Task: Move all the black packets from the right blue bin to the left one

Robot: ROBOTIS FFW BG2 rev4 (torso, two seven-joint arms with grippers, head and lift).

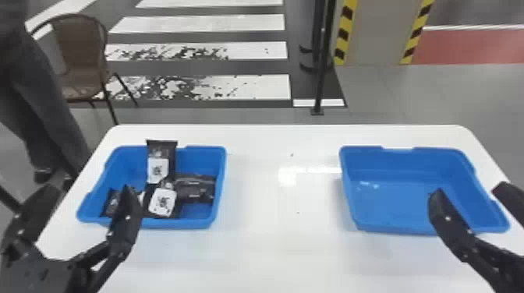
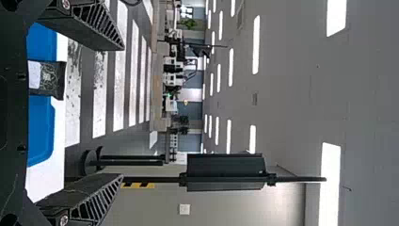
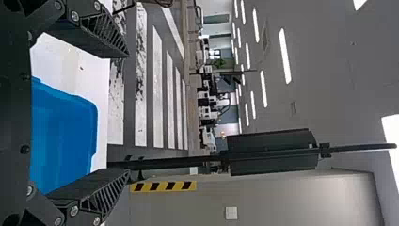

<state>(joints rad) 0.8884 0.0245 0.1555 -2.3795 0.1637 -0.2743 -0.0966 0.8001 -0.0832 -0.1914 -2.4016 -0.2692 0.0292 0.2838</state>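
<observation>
Ahead of the left hand [image 1: 89, 189], a black packet [image 1: 161, 150] leans with its top end poking above the far rim of the left blue bin [image 1: 187, 223]; a knock there might tip it out over that side. The hand's inner finger [image 1: 128, 214] overlaps the bin's near edge in the head view, and its height above the rim is hard to tell, so a low or sideways retreat could snag a packet or drag the bin along the bench [image 1: 257, 257]. The right hand [image 1: 468, 190], over the near outer part of the right blue bin [image 1: 390, 227], could likewise catch that rim if it drops or swings. Both hands have their fingers spread wide and hold nothing. What look like four packets lie ahead of the left hand and toward its inner side: the leaning one farthest off, a white-labelled packet [image 1: 163, 200] nearer, a dark one [image 1: 195, 189] farther inward, and another [image 1: 112, 202] partly behind the inner finger. The transfer seems finished, leaving only a clean withdrawal upward and back.
</observation>
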